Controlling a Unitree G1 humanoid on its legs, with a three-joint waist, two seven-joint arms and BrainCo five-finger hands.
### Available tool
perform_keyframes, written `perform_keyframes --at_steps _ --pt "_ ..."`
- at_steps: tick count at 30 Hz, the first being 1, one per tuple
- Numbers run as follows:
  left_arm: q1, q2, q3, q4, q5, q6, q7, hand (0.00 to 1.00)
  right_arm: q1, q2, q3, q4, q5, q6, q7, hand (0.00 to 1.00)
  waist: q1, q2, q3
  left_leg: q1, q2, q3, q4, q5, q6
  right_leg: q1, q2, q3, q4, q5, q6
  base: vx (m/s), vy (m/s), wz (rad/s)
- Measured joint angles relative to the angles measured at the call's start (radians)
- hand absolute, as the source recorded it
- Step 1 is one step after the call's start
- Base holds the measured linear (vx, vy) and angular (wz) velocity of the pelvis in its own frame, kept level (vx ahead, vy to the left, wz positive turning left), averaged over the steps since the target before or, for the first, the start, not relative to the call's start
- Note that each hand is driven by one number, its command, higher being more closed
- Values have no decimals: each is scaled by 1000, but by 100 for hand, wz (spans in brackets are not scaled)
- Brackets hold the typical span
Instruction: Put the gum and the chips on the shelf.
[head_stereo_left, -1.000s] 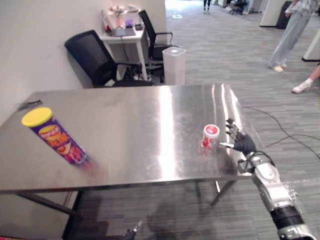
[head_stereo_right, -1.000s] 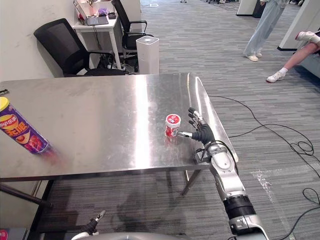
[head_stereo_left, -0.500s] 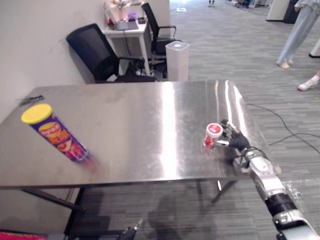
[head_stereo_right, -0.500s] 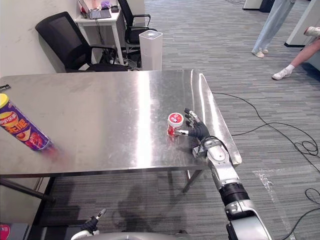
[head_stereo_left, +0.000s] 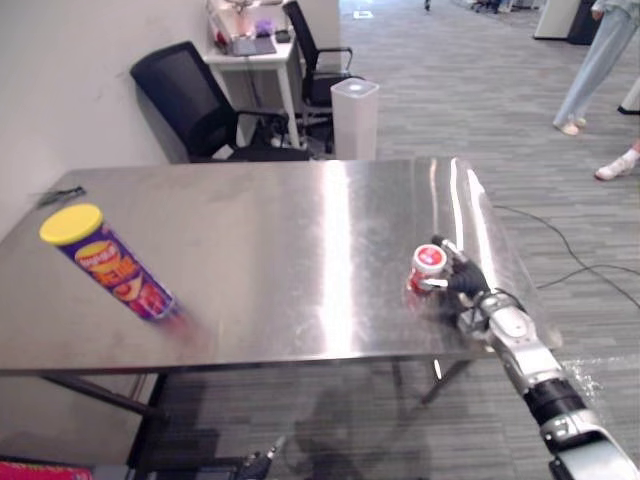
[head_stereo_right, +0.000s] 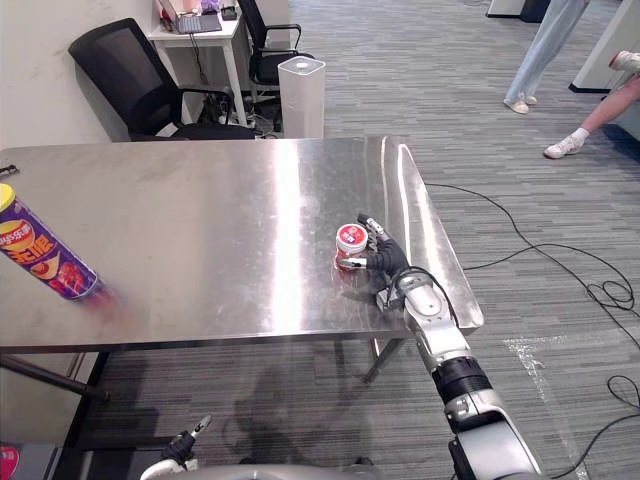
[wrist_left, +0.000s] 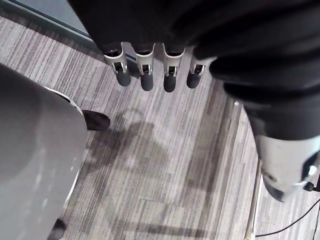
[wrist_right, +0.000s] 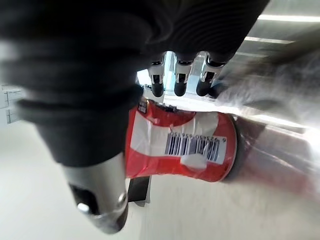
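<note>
The gum (head_stereo_left: 426, 268), a small red tub, stands near the right edge of the table (head_stereo_left: 300, 230), where the right hand (head_stereo_left: 465, 283) can reach it from the side, and the chips (head_stereo_left: 110, 265) stand far off at the left end. The right arm lies low over the table edge, its hand open with straight fingers on one side of the gum and the thumb on the other, likely ready to squeeze. The left hand (wrist_left: 145, 70) hangs open above the floor.
</note>
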Motion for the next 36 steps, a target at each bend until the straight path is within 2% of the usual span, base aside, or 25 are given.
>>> perform_keyframes --at_steps 6,23,28,36 --pt "-2 0 0 -3 0 0 0 0 -7 20 8 0 -36 -2 1 100 2 -1 8 -2 0 -1 0 0 0 0 0 -2 -3 0 0 0 0 0" --pt "-3 0 2 -3 0 0 0 0 -12 61 7 -11 -39 -2 -14 100 1 -1 8 -3 0 2 0 0 0 2 0 -4 -8 4 0 0 0 0" --pt "-2 0 11 -3 1 2 0 0 -12 59 -24 -150 -38 -1 -47 100 -1 -1 8 -3 0 3 0 0 0 2 0 -1 -9 5 1 0 0 0" --pt "0 0 33 -3 3 5 -1 0 -11 54 -93 -353 -33 10 -51 100 -3 -2 9 1 2 5 0 0 0 3 1 3 -9 6 0 0 0 -1"
